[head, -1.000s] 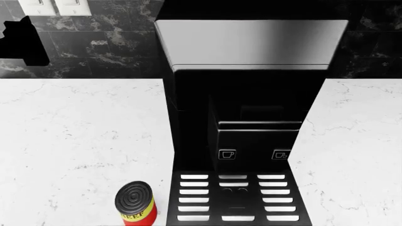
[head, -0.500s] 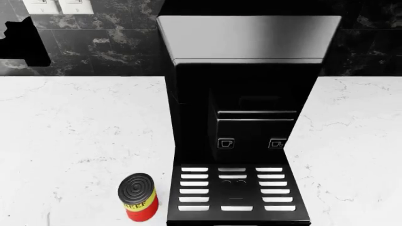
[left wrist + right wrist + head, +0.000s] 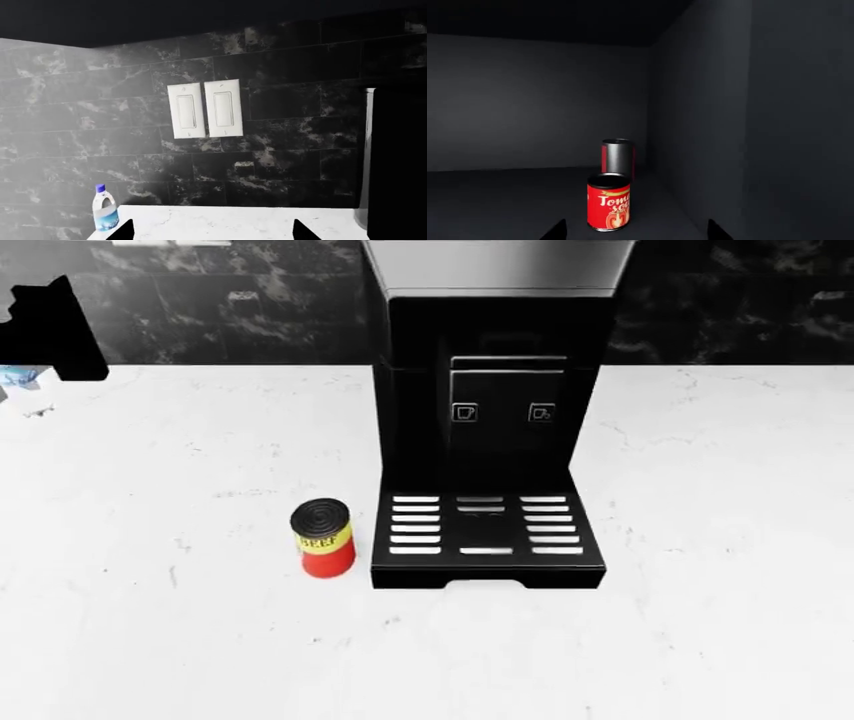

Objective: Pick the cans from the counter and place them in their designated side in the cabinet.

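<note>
The yellow-and-red can (image 3: 323, 537) was seen upright mid-counter (image 3: 160, 490), just beside the coffee machine (image 3: 483, 440). Both grippers' fingers (image 3: 127, 230) (image 3: 555, 231) were spread, grasping nothing.

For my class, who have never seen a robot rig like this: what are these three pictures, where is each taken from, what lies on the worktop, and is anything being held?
These are simulator renders from a two-armed wheeled robot. The head camera looks down on a white counter. On it stand a black coffee machine and, beside its drip tray, a yellow-and-red can.

The other two cameras ride on the arms near the grippers. The left one faces a dark tiled wall with two switches and a small bottle on the counter's edge. The right one looks into a dark cabinet holding a red can and a second tin behind it.

Only dark fingertips of the left gripper and right gripper show, spread apart. Nothing is held.
</note>
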